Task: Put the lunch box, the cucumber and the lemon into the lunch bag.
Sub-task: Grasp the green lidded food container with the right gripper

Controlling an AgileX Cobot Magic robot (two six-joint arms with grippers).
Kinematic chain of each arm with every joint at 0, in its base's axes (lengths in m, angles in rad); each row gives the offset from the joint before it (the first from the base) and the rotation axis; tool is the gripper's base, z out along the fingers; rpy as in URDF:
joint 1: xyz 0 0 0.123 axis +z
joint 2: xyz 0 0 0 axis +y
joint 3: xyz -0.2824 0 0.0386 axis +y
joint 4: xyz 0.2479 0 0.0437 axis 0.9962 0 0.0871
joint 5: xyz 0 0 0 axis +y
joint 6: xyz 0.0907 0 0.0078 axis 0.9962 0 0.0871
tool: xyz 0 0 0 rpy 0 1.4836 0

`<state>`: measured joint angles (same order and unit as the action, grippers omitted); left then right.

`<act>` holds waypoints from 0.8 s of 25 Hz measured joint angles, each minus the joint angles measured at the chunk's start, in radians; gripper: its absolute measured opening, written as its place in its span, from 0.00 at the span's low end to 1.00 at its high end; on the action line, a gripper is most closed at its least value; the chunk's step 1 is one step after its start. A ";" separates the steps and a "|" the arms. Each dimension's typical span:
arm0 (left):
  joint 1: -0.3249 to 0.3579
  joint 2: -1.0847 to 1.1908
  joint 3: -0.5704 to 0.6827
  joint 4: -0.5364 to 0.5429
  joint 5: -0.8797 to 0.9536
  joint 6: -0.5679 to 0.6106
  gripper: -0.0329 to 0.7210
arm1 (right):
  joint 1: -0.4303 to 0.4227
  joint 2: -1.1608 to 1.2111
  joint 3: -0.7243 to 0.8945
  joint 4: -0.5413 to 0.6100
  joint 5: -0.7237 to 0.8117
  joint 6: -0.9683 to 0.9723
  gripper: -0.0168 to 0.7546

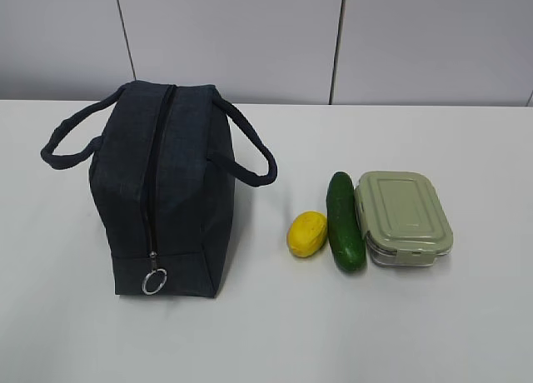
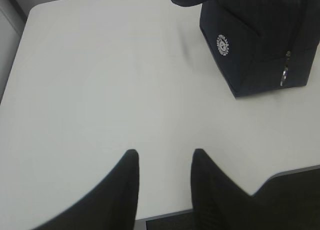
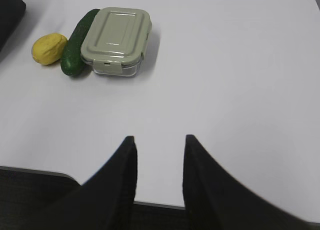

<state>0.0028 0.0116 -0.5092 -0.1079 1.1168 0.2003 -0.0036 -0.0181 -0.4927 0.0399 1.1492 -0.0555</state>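
The navy lunch bag (image 1: 162, 191) stands on the left of the white table, its top zipper shut, ring pull (image 1: 154, 281) at the near end. It shows in the left wrist view (image 2: 260, 40) with its round white logo (image 2: 223, 45). The lemon (image 1: 306, 233), the cucumber (image 1: 345, 221) and the lunch box (image 1: 403, 217) with sage-green lid lie side by side to the right. They show in the right wrist view: lemon (image 3: 49, 48), cucumber (image 3: 78, 42), lunch box (image 3: 116, 41). My left gripper (image 2: 164, 153) and right gripper (image 3: 158, 138) are open and empty over the table's near edge, out of the exterior view.
The white table (image 1: 266, 333) meets a grey panelled wall (image 1: 250, 33) at the back. The table's near edge shows in both wrist views (image 2: 295, 169) (image 3: 30, 171). Its left edge shows in the left wrist view (image 2: 15, 50).
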 joint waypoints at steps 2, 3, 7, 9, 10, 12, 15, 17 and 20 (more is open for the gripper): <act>0.000 0.000 0.000 0.000 0.000 0.000 0.36 | 0.000 0.000 0.000 0.000 0.000 0.000 0.33; 0.000 0.000 0.000 0.000 0.000 0.000 0.36 | 0.000 0.000 0.000 0.000 0.000 0.000 0.33; 0.000 0.000 0.000 0.000 0.000 0.000 0.36 | 0.000 0.000 0.000 0.000 0.000 0.000 0.33; 0.000 0.000 0.000 0.000 0.000 0.000 0.36 | 0.000 0.000 0.000 0.000 0.000 0.000 0.33; 0.000 0.000 0.000 0.000 0.000 0.000 0.36 | 0.000 0.000 0.000 0.000 0.000 0.000 0.33; 0.000 0.000 0.000 0.000 0.000 0.000 0.36 | 0.000 0.000 0.000 0.000 0.000 0.000 0.33; 0.000 0.000 0.000 0.000 0.000 0.000 0.36 | 0.000 0.000 0.000 0.000 0.000 0.000 0.33; 0.000 0.000 0.000 0.000 0.000 0.000 0.36 | 0.000 0.000 0.000 0.000 0.000 0.000 0.33; 0.000 0.000 0.000 0.000 0.000 0.000 0.36 | 0.000 0.000 0.000 0.000 0.000 0.000 0.33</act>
<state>0.0028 0.0116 -0.5092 -0.1079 1.1168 0.2003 -0.0036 -0.0181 -0.4927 0.0399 1.1492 -0.0555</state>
